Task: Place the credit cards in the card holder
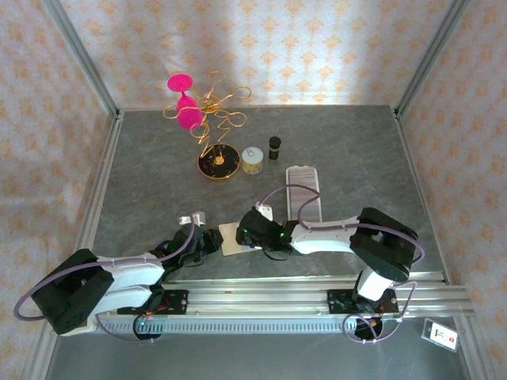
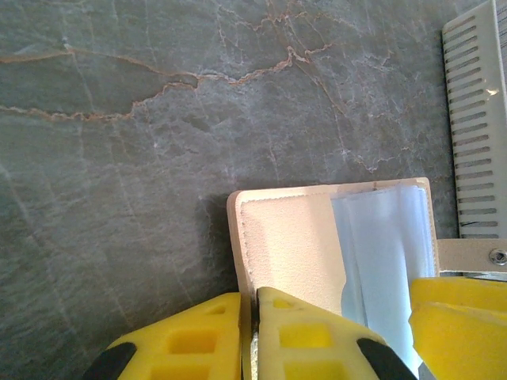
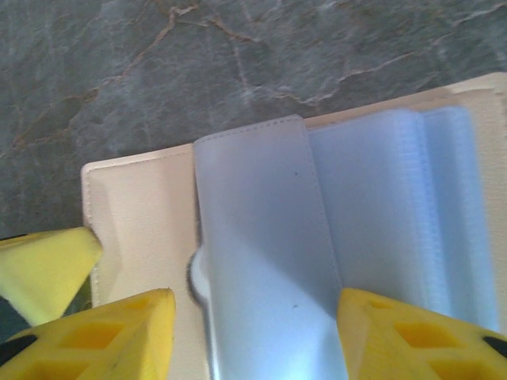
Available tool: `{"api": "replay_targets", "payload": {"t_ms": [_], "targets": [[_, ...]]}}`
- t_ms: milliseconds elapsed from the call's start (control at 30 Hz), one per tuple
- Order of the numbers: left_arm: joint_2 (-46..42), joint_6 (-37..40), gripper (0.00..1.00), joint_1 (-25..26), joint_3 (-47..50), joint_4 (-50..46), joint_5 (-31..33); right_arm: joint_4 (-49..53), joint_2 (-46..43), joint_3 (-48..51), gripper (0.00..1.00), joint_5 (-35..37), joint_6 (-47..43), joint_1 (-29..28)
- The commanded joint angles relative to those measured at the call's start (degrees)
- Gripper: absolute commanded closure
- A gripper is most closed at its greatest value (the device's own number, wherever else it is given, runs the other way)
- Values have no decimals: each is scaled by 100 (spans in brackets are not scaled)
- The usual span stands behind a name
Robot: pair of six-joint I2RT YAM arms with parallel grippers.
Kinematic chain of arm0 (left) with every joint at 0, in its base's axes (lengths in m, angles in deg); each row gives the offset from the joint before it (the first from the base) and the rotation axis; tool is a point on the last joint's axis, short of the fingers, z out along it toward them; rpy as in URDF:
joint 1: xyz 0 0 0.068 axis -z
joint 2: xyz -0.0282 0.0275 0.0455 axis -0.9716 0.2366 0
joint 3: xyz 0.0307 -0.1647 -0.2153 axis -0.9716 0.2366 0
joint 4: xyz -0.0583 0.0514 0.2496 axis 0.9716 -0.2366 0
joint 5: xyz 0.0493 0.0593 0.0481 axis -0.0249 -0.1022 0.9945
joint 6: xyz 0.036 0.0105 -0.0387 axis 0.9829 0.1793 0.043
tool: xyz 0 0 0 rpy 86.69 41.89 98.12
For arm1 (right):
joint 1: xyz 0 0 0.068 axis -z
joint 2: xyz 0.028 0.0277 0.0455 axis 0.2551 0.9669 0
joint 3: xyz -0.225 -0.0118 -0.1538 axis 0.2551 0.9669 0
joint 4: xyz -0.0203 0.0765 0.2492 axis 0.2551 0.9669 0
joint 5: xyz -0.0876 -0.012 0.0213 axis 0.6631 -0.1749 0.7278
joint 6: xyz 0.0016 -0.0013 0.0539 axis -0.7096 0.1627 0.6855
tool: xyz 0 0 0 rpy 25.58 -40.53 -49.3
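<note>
Wrist: left tool [image 2: 249, 307] perhaps pinches holder [image 2: 289, 237]

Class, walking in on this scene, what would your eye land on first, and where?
The pink-and-gold wire stand at the far middle of the table jumps out. Near the front edge, the open cream card holder lies between yellow-fingered grippers: the left gripper pinches its edge, the right gripper straddles its clear sleeves, jaws apart.

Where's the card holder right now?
Top view: card holder lies open at the table's near edge, left of centre, between the left gripper and right gripper.
</note>
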Motion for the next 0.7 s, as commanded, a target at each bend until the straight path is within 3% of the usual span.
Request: {"api": "replay_targets", "payload": {"t_ms": [0,667], "targets": [[88,62,90,13,-6,-135,-19,-106,175,-122,44,-294,-36,-56],[301,-15,91,13,118,210,-111,-1282,57,195,44,-939,252,-67]]}}
